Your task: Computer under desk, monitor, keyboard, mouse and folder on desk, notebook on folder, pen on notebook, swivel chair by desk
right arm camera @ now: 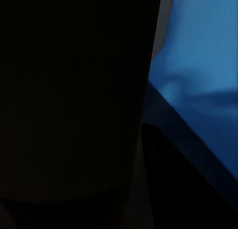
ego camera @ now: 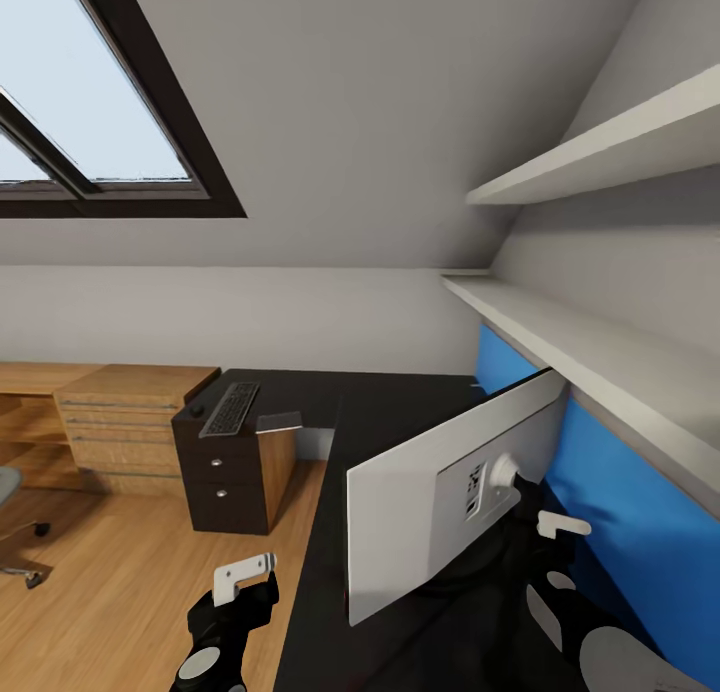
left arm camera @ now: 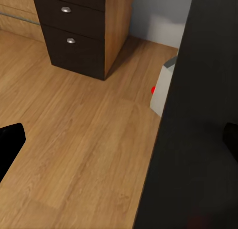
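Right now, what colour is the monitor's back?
White; the monitor shows it best in the head view.

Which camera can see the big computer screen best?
The head view. There the monitor stands on the black desk, its white back toward the camera, with its mount and the blue wall panel behind. In the right wrist view, a dark mass up close may be part of it, but I can't tell.
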`<state>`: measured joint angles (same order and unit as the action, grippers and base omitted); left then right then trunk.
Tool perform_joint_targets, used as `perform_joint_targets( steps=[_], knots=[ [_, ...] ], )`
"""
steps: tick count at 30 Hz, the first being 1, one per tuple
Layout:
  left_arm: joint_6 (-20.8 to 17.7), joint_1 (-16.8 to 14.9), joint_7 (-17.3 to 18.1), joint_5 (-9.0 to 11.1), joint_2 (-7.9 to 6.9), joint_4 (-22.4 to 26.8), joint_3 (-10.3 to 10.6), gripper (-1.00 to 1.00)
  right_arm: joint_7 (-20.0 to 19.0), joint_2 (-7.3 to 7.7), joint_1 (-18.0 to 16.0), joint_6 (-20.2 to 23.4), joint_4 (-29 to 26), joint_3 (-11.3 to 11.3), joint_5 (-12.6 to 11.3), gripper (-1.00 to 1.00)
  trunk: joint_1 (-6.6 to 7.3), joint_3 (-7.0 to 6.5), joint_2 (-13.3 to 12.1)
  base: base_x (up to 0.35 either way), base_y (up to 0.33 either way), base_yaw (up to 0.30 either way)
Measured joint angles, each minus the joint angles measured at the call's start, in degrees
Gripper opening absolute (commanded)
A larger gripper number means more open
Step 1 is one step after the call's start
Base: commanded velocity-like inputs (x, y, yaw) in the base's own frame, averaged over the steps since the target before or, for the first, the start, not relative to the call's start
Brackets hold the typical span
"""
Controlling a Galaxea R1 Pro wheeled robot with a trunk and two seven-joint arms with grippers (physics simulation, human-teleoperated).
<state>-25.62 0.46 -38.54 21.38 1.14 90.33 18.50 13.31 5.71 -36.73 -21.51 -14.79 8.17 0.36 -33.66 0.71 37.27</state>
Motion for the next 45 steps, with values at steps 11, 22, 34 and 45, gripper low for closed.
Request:
perform_joint_targets(
  steps=[11,22,34,45],
  knots=[
    [0.0,0.0,0.0,0.0,0.0,0.02,0.0,1.0,0.0,0.0,0.0,0.0,-0.03,0.0,-0.06,-1.0,-0.01,0.0,0.0,0.016,0.0,0.0],
    [0.0,0.0,0.0,0.0,0.0,0.01,-0.01,1.0,0.0,0.0,0.0,0.0,-0.07,-0.02,-0.09,-1.0,-0.01,0.0,0.0,0.0,0.0,0.0],
    [0.0,0.0,0.0,0.0,0.0,0.01,0.0,1.0,0.02,0.0,0.0,-0.05,-0.07,0.16,-0.15,-1.0,-0.01,0.0,0.0,0.106,0.0,0.0],
    [0.0,0.0,0.0,0.0,0.0,0.02,0.0,1.0,0.02,0.01,-0.01,-0.07,-0.05,0.19,-0.09,-1.0,-0.01,0.0,0.0,0.019,0.0,0.0]
  ],
)
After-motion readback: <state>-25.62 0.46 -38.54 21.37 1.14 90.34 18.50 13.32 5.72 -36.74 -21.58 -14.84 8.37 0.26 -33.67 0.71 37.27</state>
